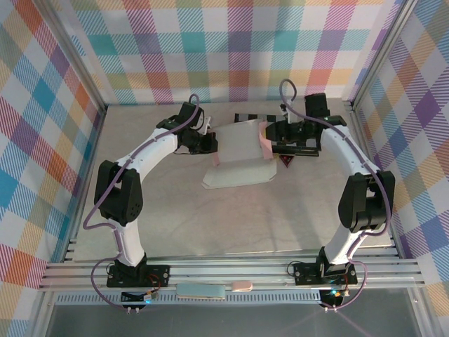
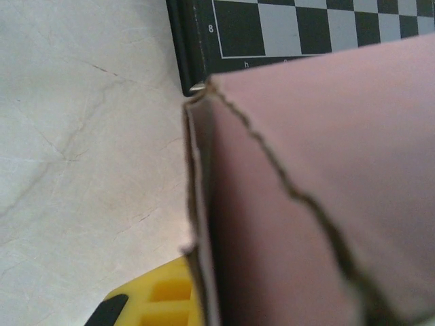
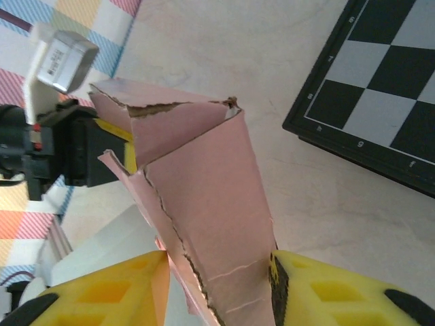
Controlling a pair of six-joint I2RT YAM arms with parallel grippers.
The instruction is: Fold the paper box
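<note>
Pink cardboard: the paper box (image 1: pixel 238 158) lies mid-table beside the chequered board (image 3: pixel 380 88). Left hand (image 1: pixel 208 144) pinches its edge shut, right hand (image 3: pixel 217 288) is part open around the raised flap. Best to crease squarely, hold both sides steady.

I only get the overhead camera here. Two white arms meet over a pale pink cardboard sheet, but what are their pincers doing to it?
Observer: The right wrist camera shows the right gripper with a raised flap of the pale pink thin cardboard paper box between its parted yellow fingers.
Operator: And the other arm?
Observer: The left gripper is shut on the box's folded edge; its wrist camera shows one yellow finger right beside that fold.
Operator: Is the cardboard neat?
Observer: No; up close its cut edges look ragged and brownish.
</note>
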